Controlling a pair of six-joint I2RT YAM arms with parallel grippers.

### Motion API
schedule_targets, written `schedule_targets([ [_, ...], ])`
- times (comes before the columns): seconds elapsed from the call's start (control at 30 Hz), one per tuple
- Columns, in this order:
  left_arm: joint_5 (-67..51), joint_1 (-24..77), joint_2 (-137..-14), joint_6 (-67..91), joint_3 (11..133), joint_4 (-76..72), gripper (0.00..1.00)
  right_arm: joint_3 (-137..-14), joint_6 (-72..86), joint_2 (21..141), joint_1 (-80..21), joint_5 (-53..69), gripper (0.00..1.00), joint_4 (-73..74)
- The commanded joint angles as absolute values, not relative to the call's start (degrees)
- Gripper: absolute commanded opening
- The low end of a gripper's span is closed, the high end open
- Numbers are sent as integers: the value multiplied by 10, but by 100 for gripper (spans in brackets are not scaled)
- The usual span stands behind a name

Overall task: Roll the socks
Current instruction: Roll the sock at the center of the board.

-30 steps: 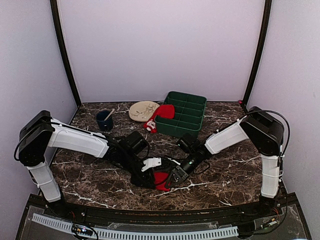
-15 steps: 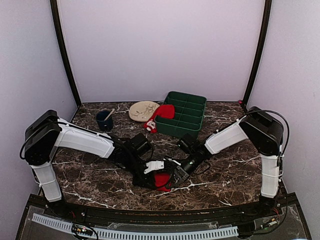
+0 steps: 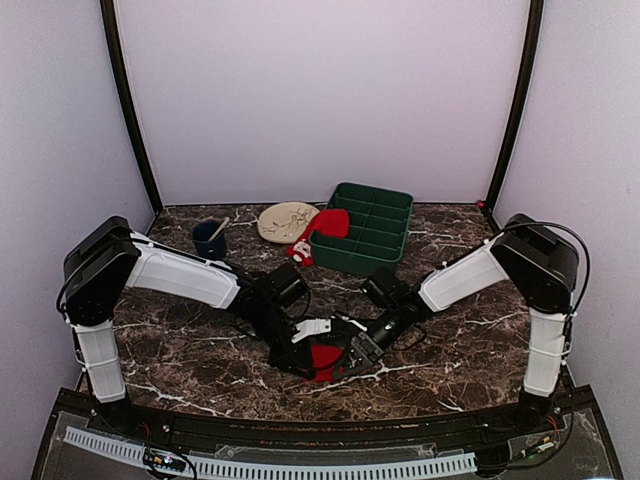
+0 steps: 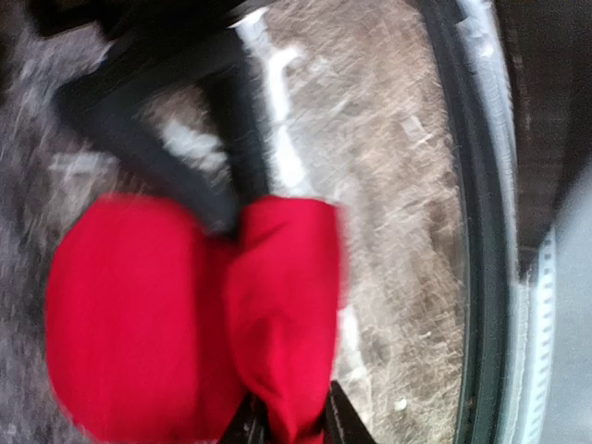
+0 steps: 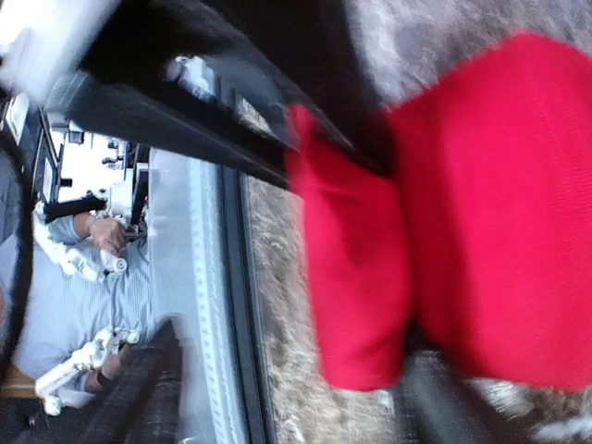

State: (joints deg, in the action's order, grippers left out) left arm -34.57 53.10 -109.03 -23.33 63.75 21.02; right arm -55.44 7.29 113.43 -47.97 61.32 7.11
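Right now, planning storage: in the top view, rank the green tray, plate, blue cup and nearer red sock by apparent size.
1. green tray
2. plate
3. blue cup, nearer red sock: look alike, sock partly hidden, unranked

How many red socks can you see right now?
2. The front sock is bunched at the front of the table; the back sock drapes over the left corner of the green bin. The bin could hide more.

Left arm & right arm: white shells w/ black joints. Black cable loops at right elbow.
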Motion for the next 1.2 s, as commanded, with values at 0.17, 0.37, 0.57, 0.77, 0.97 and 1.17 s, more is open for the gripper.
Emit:
schedule_targets([
  [0.17,-414,506,-1129,-231,691,283,20,-497,89,1097,-473,513,100,39],
  [0.37,-417,500,-1142,-231,697,294,19,-464,99,1065,-473,444,100,30],
  [0.57,-442,473,-1137,-229,694,293,19,-421,115,1021,-472,332,100,12],
  [0.77,-456,465,-1138,-225,691,287,19,-400,128,992,-472,250,100,6],
  [0.97,-462,465,-1140,-225,702,292,20,-388,127,983,-473,270,100,-19],
  [1.17,-464,465,-1136,-208,707,278,29,-391,114,994,-478,302,100,-24],
])
